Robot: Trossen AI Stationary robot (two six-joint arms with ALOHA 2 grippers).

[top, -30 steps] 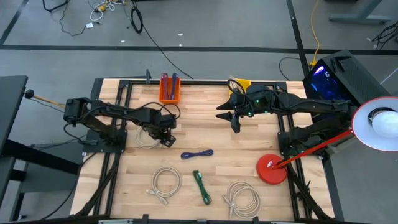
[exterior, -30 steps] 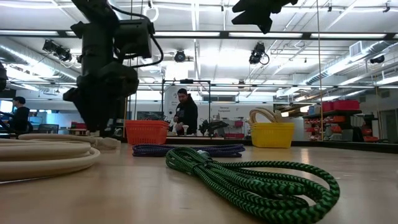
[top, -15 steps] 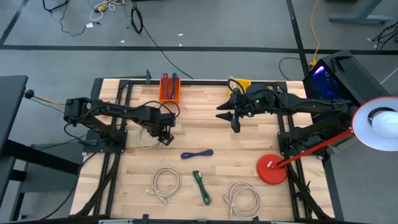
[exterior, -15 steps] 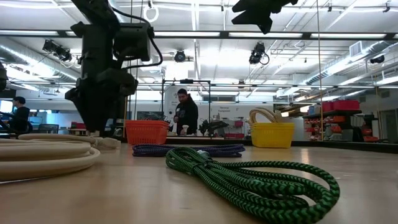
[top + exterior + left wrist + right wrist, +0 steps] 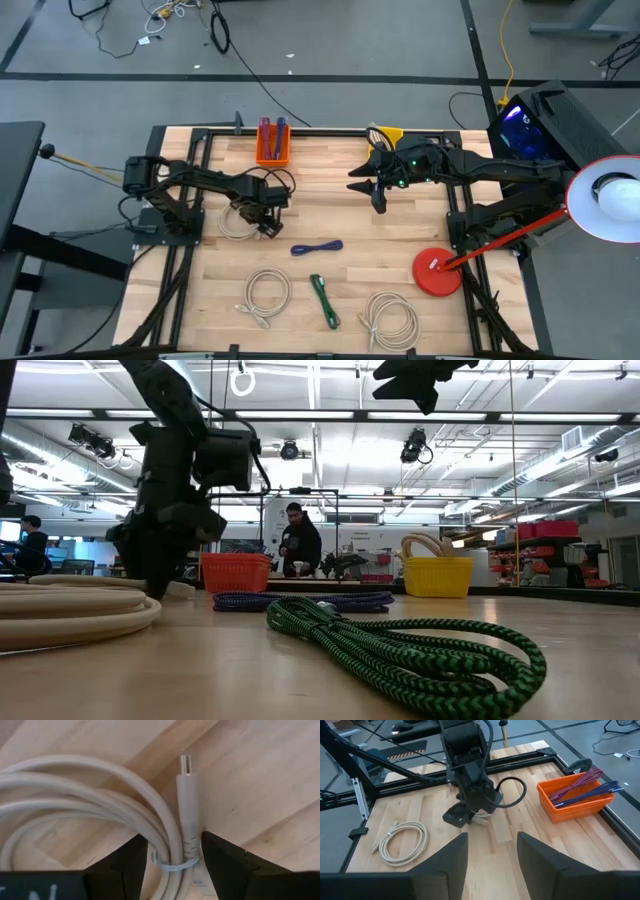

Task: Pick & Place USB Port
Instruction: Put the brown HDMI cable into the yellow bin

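Observation:
A white USB cable coil (image 5: 236,218) lies flat on the wooden table, left of its middle. In the left wrist view its tied bundle (image 5: 172,865) and straight plug (image 5: 186,795) show close up. My left gripper (image 5: 267,222) is down over the coil's right side, open, with one finger on each side of the tied bundle (image 5: 172,845). The low view shows it standing just above the coil (image 5: 150,585). My right gripper (image 5: 379,192) hangs open, high over the table's far middle. My left gripper comes from above, pointing down, its fingers (image 5: 220,860) straddling the coil's tied part beside the plug's base (image 5: 190,845). The coil lies flat on the table. Whether the fingers touch the cable, I cannot tell.
A blue cable (image 5: 317,246), a green cable (image 5: 324,300) and two more white coils (image 5: 265,295) (image 5: 390,320) lie nearer the near edge. An orange basket (image 5: 272,142) and a yellow basket (image 5: 385,133) stand at the far edge. A red lamp base (image 5: 437,272) sits right.
My left gripper has come down toward the white coil and tipped slightly, and the arm behind it has shifted toward the table's right. The coil has stayed where it was.

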